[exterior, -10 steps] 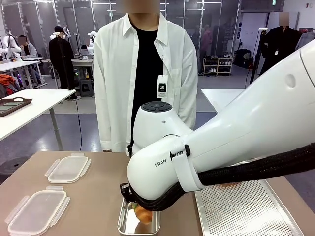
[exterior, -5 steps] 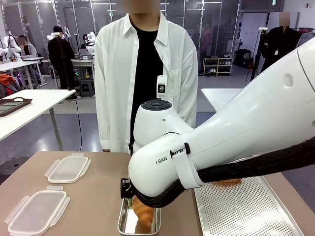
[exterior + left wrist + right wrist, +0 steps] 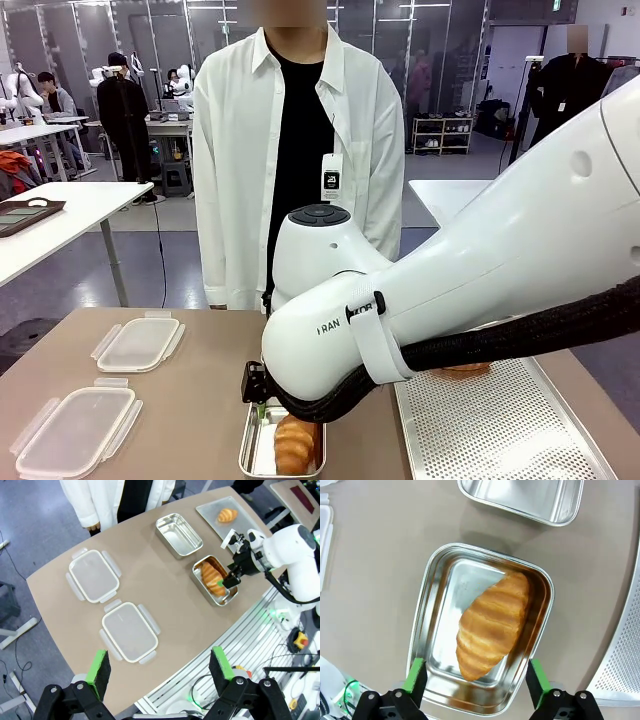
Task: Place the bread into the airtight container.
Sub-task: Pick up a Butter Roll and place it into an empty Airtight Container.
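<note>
One croissant (image 3: 492, 625) lies diagonally in the steel container (image 3: 418, 630) — the right gripper (image 3: 475, 675) hangs straight above it, green pads (image 3: 416, 672) spread wide either side of the bread, gripping nothing. From the left wrist view, the left gripper (image 3: 160, 664) gapes empty high over the table (image 3: 165, 595) — container at two o'clock.

right wrist: empty tin (image 3: 520, 495) cut by top edge | front: tray (image 3: 500, 430) cut by bottom edge, partly behind right arm (image 3: 480, 270)

Bread (image 3: 492, 625) now released into container (image 3: 440, 625)
</note>
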{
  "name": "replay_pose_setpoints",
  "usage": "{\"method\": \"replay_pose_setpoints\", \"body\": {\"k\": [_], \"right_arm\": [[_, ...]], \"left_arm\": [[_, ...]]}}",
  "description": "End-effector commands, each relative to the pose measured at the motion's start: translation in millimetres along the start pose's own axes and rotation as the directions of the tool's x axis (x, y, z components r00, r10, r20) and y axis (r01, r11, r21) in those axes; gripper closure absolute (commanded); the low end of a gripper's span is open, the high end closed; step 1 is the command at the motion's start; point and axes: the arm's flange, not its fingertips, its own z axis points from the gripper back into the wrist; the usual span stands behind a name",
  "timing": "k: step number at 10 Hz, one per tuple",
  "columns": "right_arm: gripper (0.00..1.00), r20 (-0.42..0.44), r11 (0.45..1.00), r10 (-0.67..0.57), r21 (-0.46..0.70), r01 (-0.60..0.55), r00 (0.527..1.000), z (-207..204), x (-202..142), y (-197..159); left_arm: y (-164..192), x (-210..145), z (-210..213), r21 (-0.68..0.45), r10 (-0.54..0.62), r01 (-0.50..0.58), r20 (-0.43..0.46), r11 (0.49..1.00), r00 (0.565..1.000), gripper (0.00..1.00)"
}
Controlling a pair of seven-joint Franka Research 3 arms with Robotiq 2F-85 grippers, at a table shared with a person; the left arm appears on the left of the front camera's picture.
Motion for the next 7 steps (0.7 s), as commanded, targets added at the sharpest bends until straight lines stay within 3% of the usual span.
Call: {"method": "replay_pose_setpoints", "body": {"k": [1,7], "right_arm": [[0.0,0.003,1.0,-0.003,-0.001,0.003,1.0,2.1,-0.1,0.7],[0.0,0.003,1.0,-0.003,-0.001,0.003,1.0,2.1,-0.1,0.7]], "left_arm": [[-0.7,-0.2,0.8,-0.005,-0.014,0.014,-0.002,1.0,1.0,0.0],[-0.7,-0.2,0.8,-0.005,-0.014,0.014,-0.002,1.0,1.0,0.0]]}}
